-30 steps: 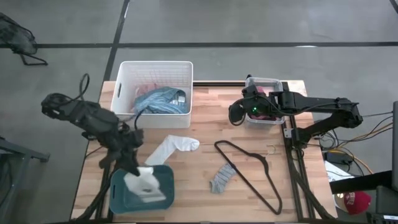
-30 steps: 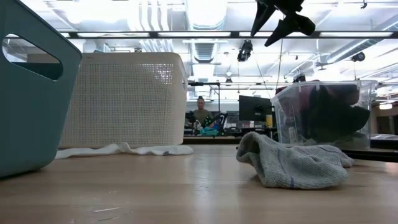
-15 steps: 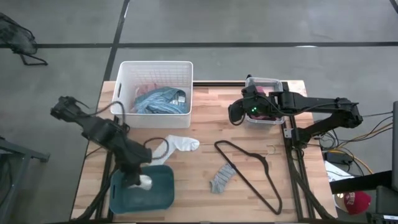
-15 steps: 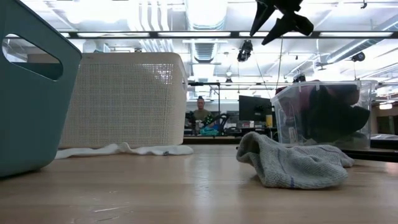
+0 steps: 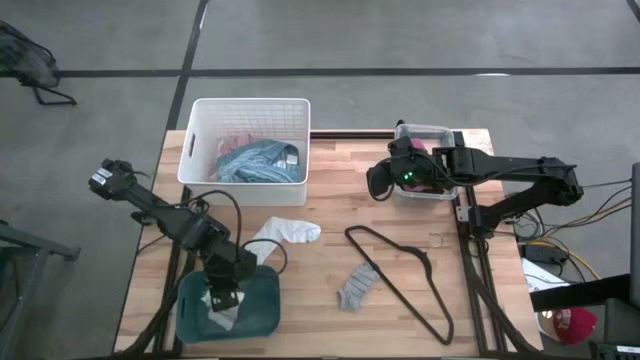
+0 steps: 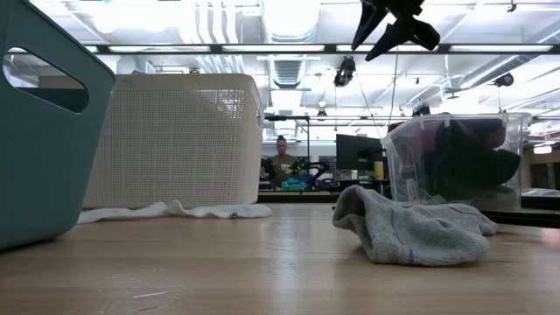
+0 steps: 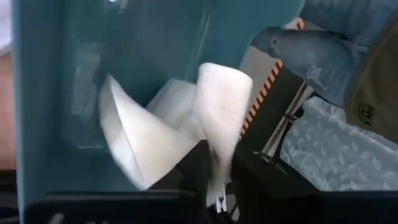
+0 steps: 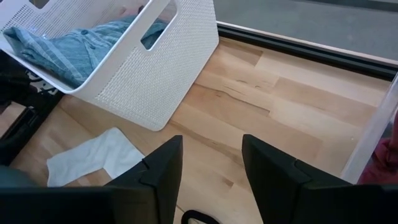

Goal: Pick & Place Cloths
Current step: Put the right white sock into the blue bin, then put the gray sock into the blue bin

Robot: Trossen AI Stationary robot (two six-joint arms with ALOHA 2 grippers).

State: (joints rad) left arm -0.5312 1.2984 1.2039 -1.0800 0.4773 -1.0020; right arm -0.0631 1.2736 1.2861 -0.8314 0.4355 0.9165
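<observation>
- Now the left gripper is reaching down into the teal bin at the table's near left, lower than half a second ago, when it was just entering over the rim.
- Its fingers are clamping a white cloth, which a second ago was standing tall above the bin and is now sinking inside; the left wrist view shows it folded against the teal wall.
- Judging from this, the placing step is nearly complete and only the release is outstanding, though the bin floor is hidden, so contact is probably, not certainly, made.
- The right gripper is hovering beside the clear box at the far right, unchanged, fingers apart and empty.
- Awaiting collection on the table are a second white cloth just beyond the bin and a grey cloth near centre, beside the wire hanger.
- The white basket at far left is holding a blue striped shirt.
</observation>
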